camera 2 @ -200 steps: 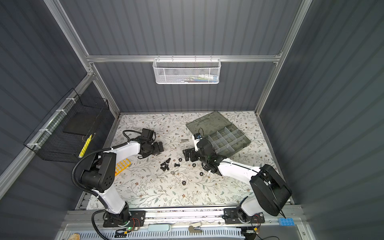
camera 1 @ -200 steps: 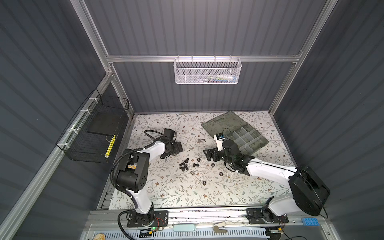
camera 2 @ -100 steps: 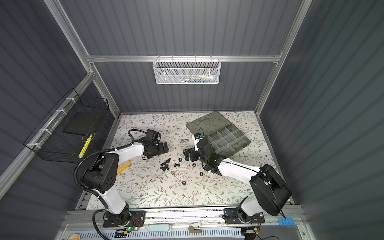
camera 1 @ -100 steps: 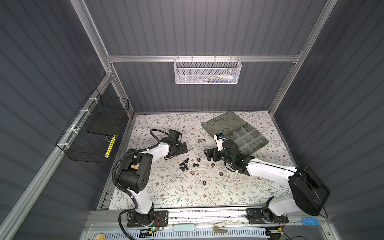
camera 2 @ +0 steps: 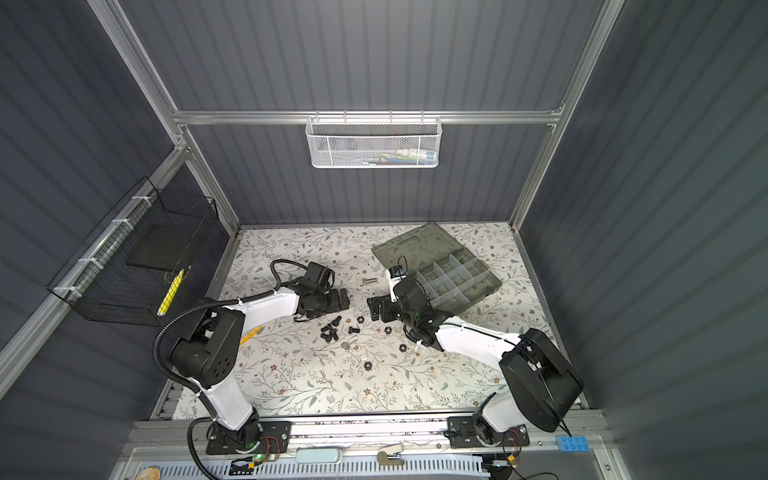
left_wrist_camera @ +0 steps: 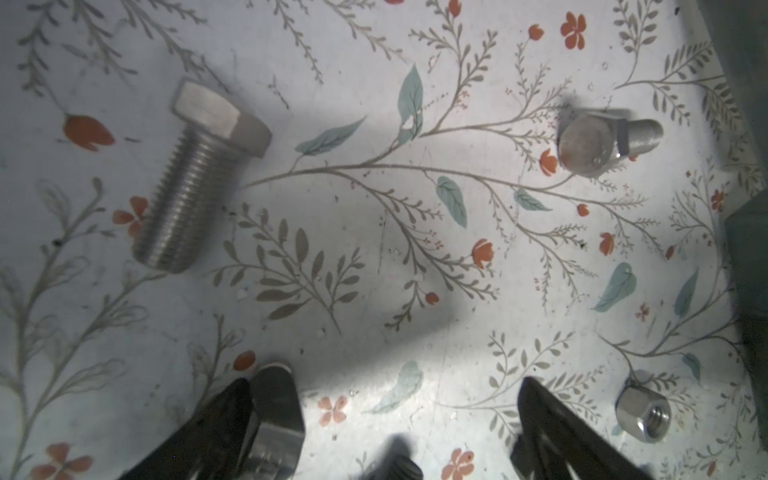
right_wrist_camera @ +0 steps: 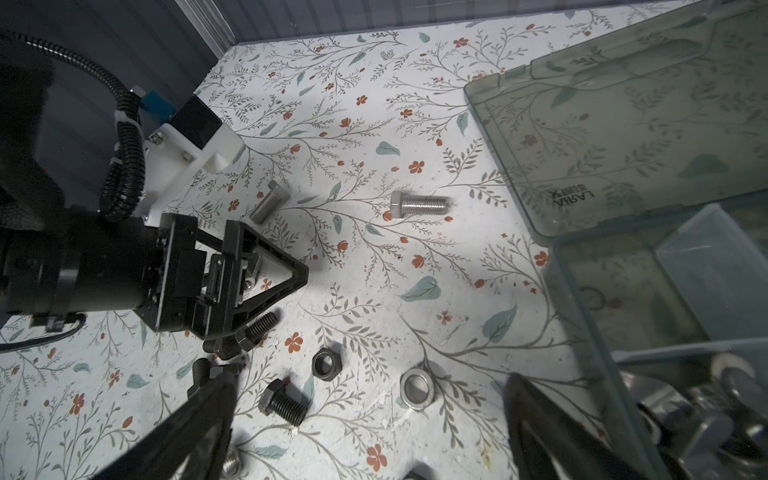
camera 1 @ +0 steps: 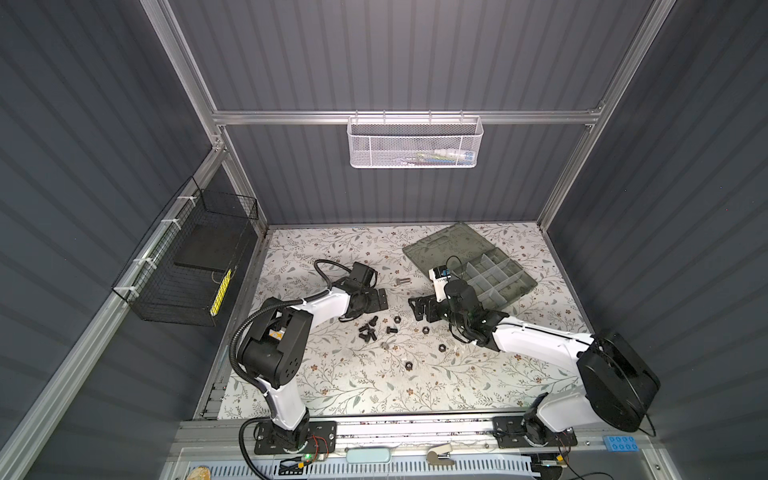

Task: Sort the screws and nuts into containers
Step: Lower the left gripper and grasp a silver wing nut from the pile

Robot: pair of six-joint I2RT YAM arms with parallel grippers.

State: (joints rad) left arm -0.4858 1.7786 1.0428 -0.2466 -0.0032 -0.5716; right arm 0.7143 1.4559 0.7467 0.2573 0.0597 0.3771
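while both hung low over the mat: no piece was held
left gripper: jaws spread, empty, near the black screws
right gripper: jaws spread, empty, beside the case
screws: black ones bunched mid-mat; two silver ones on the mat toward the lid
nuts: scattered loose on the mat
case: lid open; blurred silver pieces in one compartment

Overhead stereo pair, two wrist close-ups
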